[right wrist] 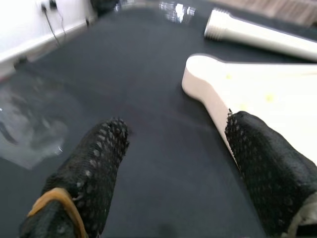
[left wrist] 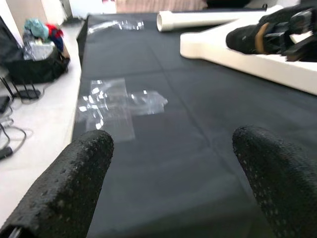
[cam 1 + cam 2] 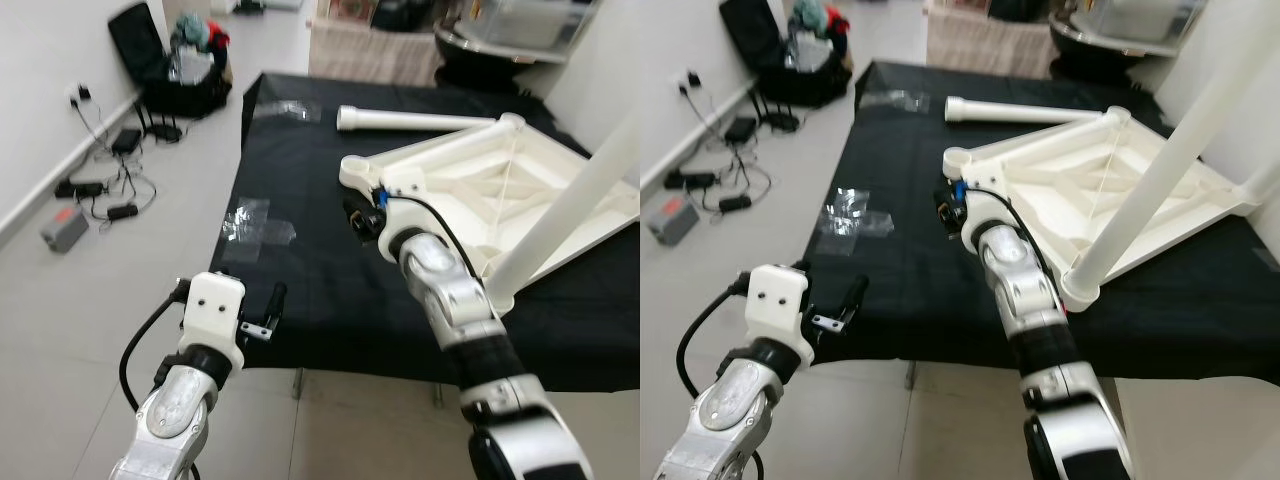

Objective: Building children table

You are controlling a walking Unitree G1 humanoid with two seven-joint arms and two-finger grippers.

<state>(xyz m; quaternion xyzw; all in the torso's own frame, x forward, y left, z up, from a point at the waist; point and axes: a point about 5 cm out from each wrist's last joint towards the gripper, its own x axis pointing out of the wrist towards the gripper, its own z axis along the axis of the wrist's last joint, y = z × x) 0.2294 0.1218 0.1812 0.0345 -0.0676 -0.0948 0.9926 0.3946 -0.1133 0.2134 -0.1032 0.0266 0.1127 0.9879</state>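
Note:
An upturned white children's table (image 3: 470, 175) lies on the black-covered worktop (image 3: 320, 290). One white leg (image 3: 570, 200) stands fixed in its near corner. A loose white leg (image 3: 420, 120) lies behind it. The corner socket (image 3: 358, 168) at the left holds no leg. My right gripper (image 3: 357, 218) hovers just in front of that socket, open, with nothing between its fingers (image 1: 99, 158). My left gripper (image 3: 270, 310) is open over the worktop's front left edge, holding nothing.
Strips of clear tape lie on the cloth at left, another (image 3: 290, 110) at the back. On the floor to the left are cables and power bricks (image 3: 100, 185), a grey box (image 3: 65, 228) and a black bag of clothes (image 3: 180, 60).

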